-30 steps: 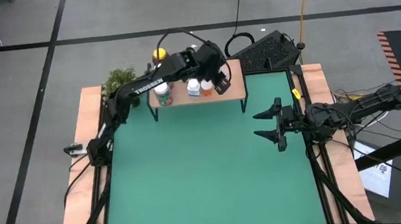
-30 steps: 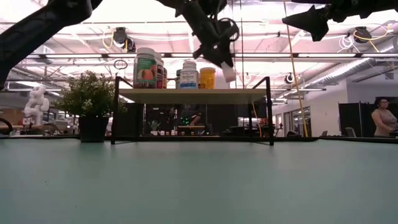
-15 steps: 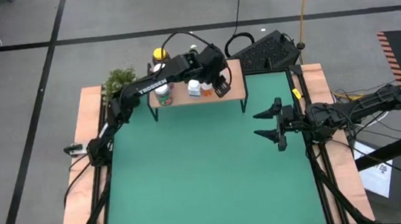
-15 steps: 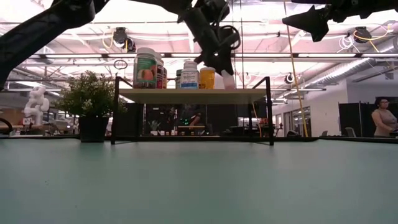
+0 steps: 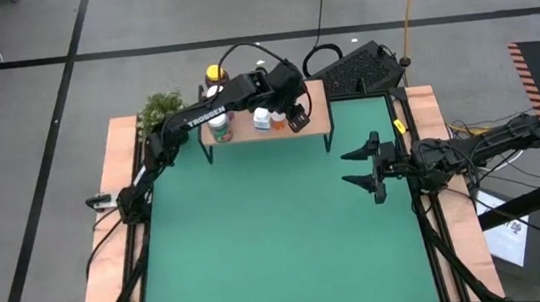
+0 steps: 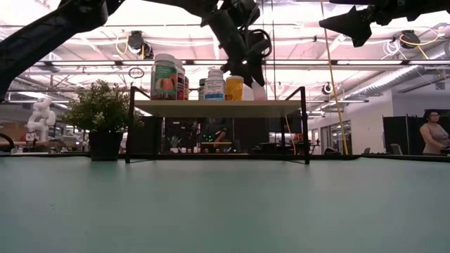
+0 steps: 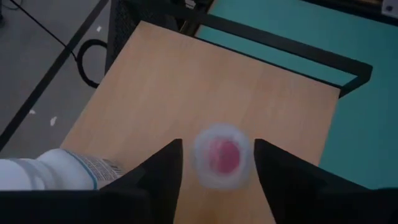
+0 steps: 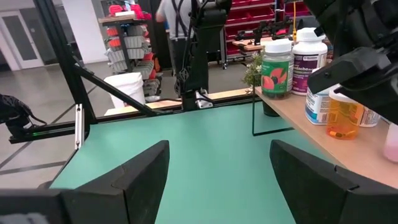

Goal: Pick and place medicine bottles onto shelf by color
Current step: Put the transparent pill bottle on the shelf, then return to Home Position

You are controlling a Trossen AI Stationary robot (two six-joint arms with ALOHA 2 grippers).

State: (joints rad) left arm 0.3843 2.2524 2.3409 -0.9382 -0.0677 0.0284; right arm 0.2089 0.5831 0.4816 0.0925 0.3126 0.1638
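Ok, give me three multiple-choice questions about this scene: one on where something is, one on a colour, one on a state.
1. Where is the left claw?
A. Over the shelf
B. At the table's right edge
C. Beside the potted plant

2. What colour is the table surface?
A. Red
B. Green
C. White

3. How is the right claw?
A. Shut on a bottle
B. Open and empty
C. Out of view

Answers: 1 A, the high view shows it above the shelf's right part. 2 B, the top is green. 3 B, its fingers are spread with nothing between.
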